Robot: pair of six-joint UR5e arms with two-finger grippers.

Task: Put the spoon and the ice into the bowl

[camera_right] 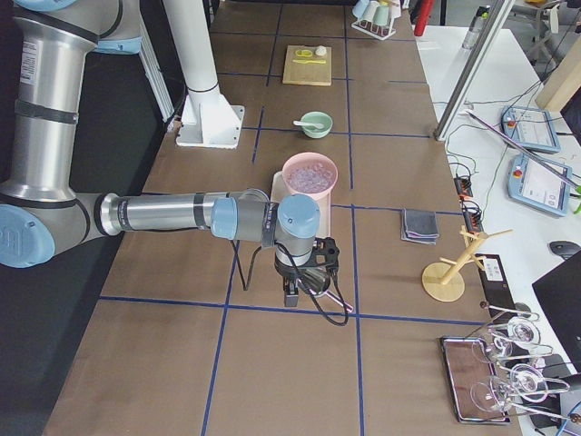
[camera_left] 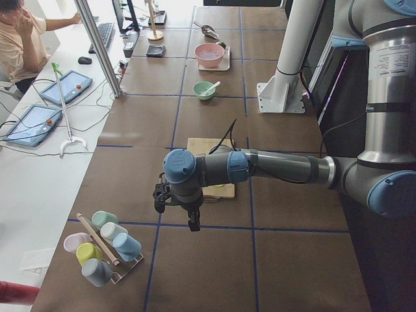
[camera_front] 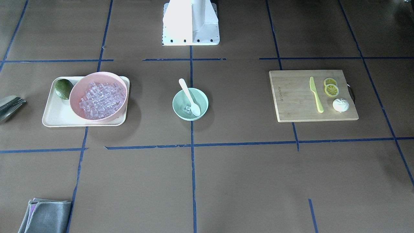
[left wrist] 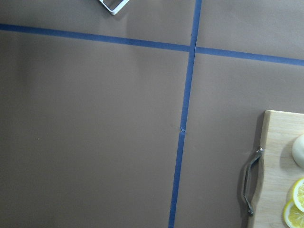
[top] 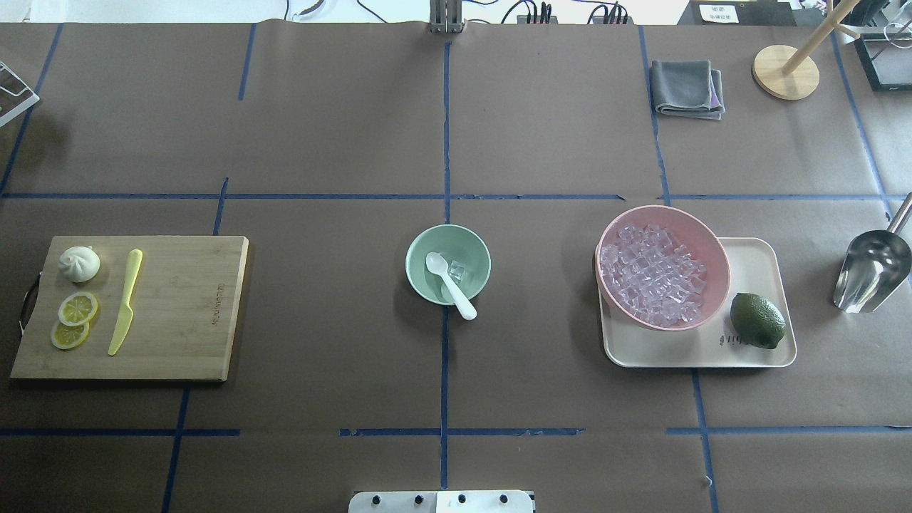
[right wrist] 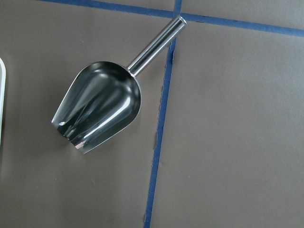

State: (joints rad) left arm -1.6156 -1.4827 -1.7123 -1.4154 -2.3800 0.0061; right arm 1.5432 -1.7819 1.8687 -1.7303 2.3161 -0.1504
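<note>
The mint-green bowl (camera_front: 176, 106) stands at the table's middle; it also shows in the overhead view (top: 417, 265). The white spoon (camera_front: 189, 96) (top: 449, 282) lies in it, scoop inside and handle leaning over the rim. One clear ice cube (camera_front: 187, 109) (top: 457, 270) lies in the bowl beside the scoop. My left gripper (camera_left: 177, 218) hangs above the table's left end, past the cutting board. My right gripper (camera_right: 306, 289) hangs over the metal scoop at the right end. Both are open.
A pink bowl (top: 716, 249) full of ice cubes and a green fruit (top: 757, 320) sit on a cream tray (top: 759, 260). A metal scoop (right wrist: 99, 109) lies right of it. A cutting board (top: 185, 306) holds a yellow knife (top: 126, 301), lemon slices and a bun.
</note>
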